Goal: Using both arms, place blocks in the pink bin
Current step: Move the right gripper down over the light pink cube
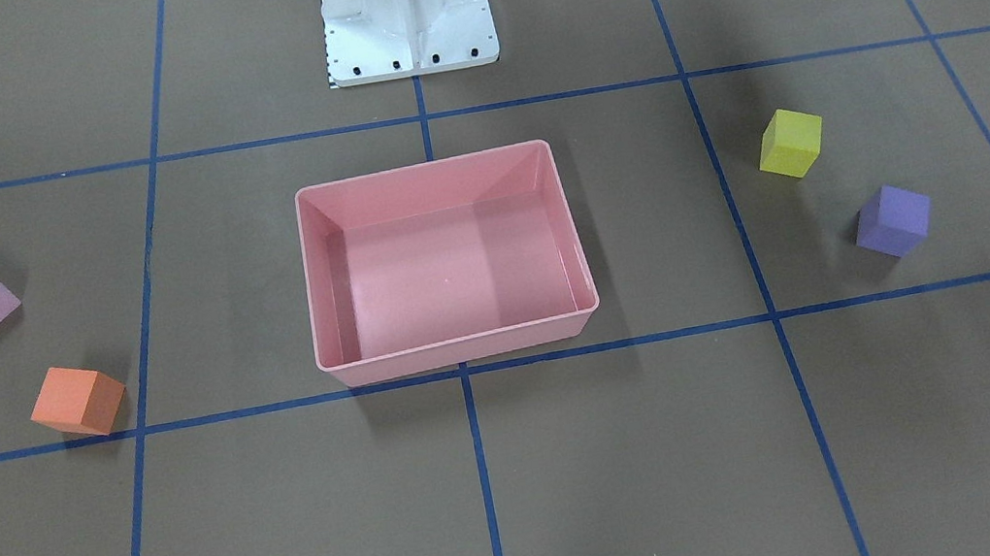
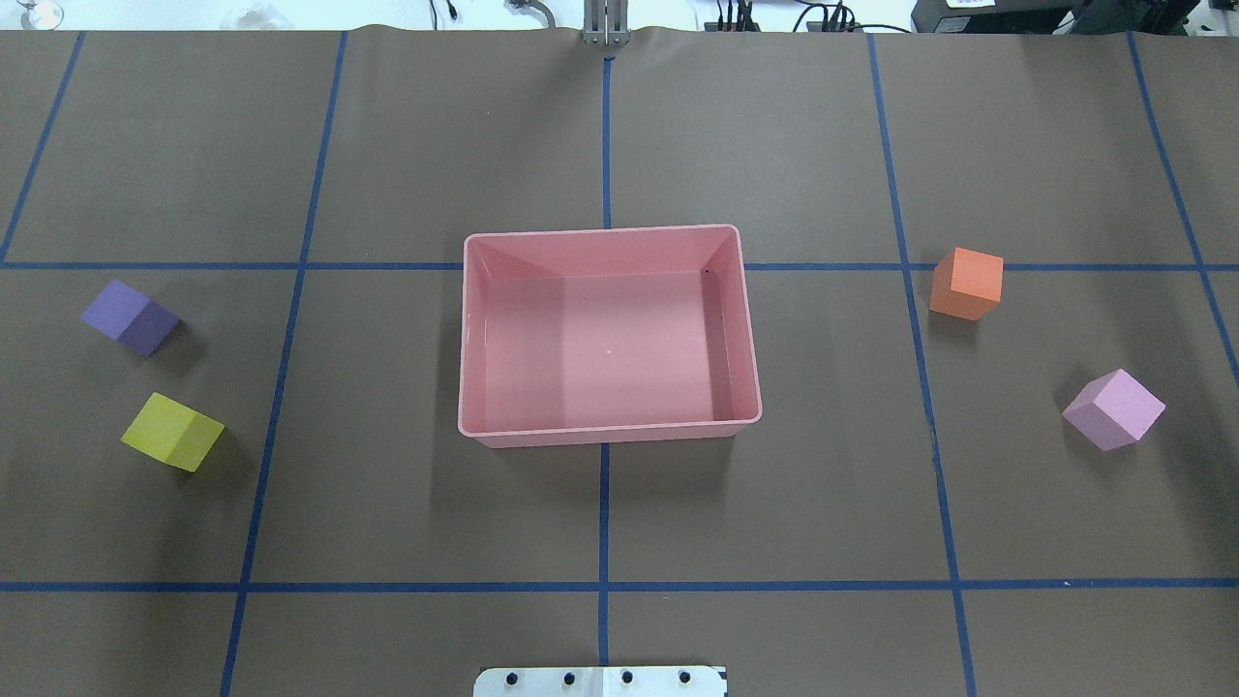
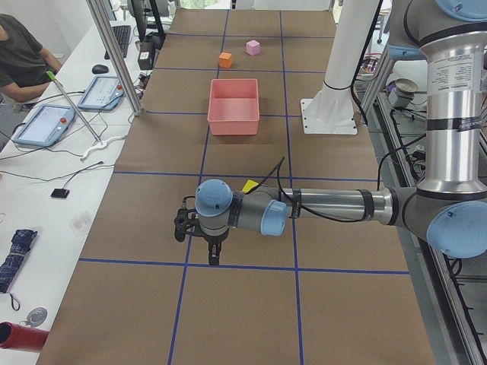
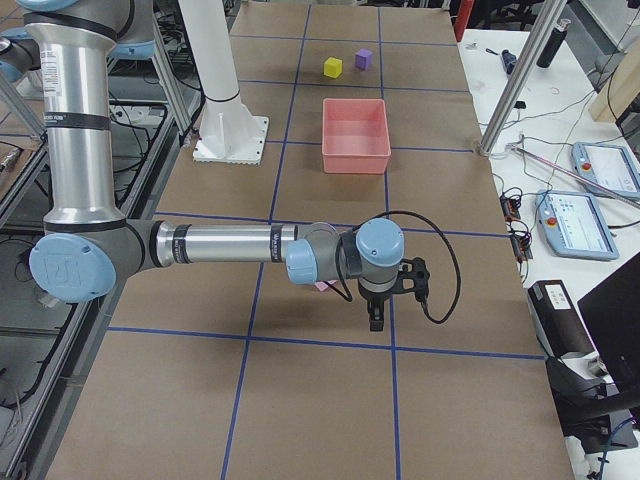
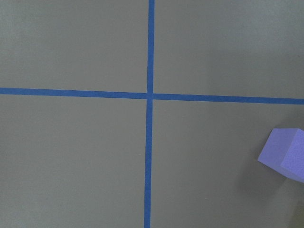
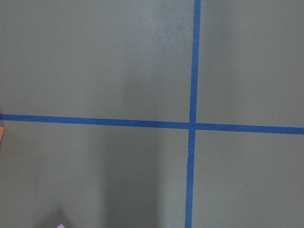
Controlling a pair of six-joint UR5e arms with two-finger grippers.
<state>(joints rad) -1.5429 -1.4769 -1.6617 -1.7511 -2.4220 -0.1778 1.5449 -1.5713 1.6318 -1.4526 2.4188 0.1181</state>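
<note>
The pink bin (image 2: 608,431) sits empty at the table's middle. To its left in the overhead view lie the purple block (image 2: 131,317) and the yellow block (image 2: 172,432). To its right lie the orange block (image 2: 966,283) and the light pink block (image 2: 1113,409). No arm shows in the overhead or front views. My left gripper (image 3: 213,255) hangs above the table near the purple block (image 5: 285,154); whether it is open or shut I cannot tell. My right gripper (image 4: 376,320) hangs beyond the light pink block (image 4: 325,286); its state I cannot tell either.
The white pedestal base (image 1: 407,16) stands behind the bin. Blue tape lines (image 2: 604,586) grid the brown table cover. A side bench with tablets (image 3: 46,124), cables and a seated person (image 3: 21,53) runs along the far edge, behind metal posts (image 3: 114,53).
</note>
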